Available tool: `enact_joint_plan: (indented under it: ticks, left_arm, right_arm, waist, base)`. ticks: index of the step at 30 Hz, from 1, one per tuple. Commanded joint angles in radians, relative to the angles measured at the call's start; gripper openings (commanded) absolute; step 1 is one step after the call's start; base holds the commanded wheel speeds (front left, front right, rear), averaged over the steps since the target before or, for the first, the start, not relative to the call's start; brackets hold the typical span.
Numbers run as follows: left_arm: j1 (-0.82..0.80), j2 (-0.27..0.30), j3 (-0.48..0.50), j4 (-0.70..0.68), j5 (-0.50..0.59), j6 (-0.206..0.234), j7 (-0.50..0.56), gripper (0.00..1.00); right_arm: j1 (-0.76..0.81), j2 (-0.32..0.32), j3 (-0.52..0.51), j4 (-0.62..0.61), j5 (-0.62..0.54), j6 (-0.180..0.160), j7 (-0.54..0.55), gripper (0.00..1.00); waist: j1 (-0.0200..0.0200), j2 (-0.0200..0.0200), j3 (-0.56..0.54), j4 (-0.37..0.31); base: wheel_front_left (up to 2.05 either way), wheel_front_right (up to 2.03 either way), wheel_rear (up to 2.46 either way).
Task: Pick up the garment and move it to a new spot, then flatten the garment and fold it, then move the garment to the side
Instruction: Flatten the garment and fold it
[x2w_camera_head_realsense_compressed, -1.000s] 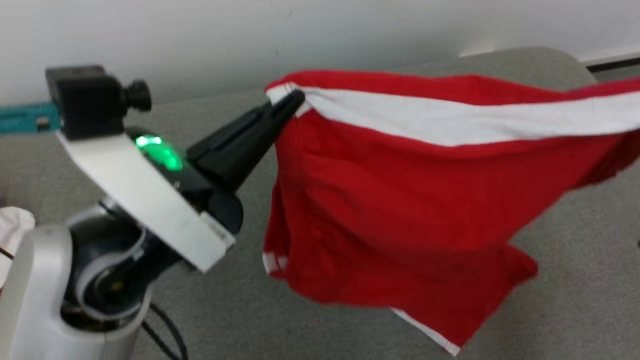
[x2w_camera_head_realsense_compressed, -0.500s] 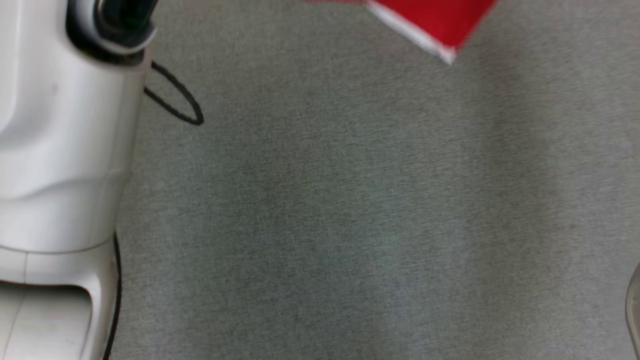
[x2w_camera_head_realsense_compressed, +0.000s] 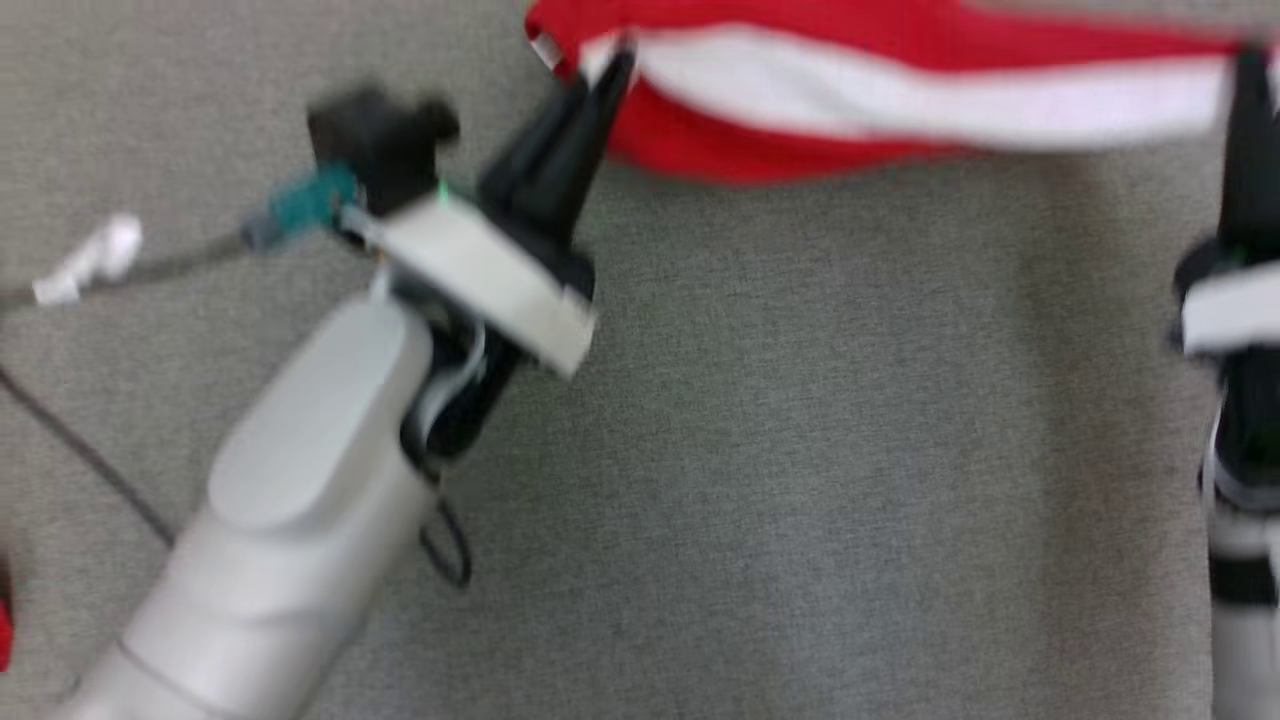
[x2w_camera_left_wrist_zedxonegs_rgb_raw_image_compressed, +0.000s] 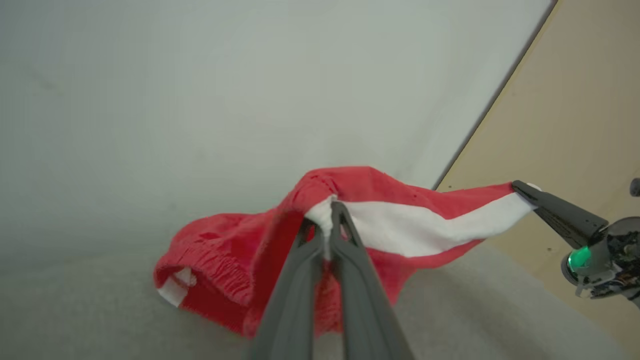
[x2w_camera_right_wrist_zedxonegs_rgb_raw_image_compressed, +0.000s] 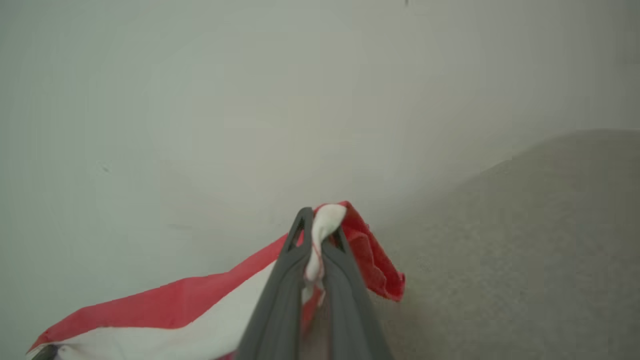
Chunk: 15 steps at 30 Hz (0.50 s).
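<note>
Red fabric garment with a broad white band (x2w_camera_head_realsense_compressed: 900, 95): you have it stretched left to right over the far part of the grey cloth-covered tabletop (x2w_camera_head_realsense_compressed: 800, 450). Left pincer (x2w_camera_head_realsense_compressed: 617, 62) pinches its left end. Right pincer (x2w_camera_head_realsense_compressed: 1248, 62) pinches its right end. Both are pressed tight on cloth.

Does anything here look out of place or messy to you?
Nothing is damaged or spilled. The red garment hangs stretched between the left gripper and right gripper, bunched rather than flat. A small white object on a cord lies loose on the grey surface.
</note>
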Motion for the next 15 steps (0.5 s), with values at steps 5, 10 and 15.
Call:
enact_joint_plan:
  ticks: [5, 10, 15]
  left_arm:
    - [0.225, 0.066, -0.033, -0.068, -0.035, 0.0, -0.052, 0.0]
    - [0.436, 0.101, -0.039, -0.145, -0.079, 0.028, -0.064, 0.0]
    - [0.645, 0.15, -0.071, -0.226, -0.101, 0.081, -0.055, 0.0]
  right_arm:
    - [0.298, -0.02, 0.013, -0.118, 0.015, 0.0, 0.01, 0.0]
    - [0.53, -0.038, 0.039, -0.184, -0.012, 0.0, 0.049, 0.0]
    - [0.721, -0.053, 0.029, -0.221, -0.017, 0.0, 0.074, 0.0]
  waist:
    - [-0.0002, 0.0, -0.085, 0.007]
    - [-0.0002, 0.0, -0.17, 0.001]
    - [-0.0002, 0.0, -0.26, -0.009]
  base:
    - [0.0, 0.0, 0.0]
    - [0.0, 0.0, 0.0]
    - [0.0, 0.0, 0.0]
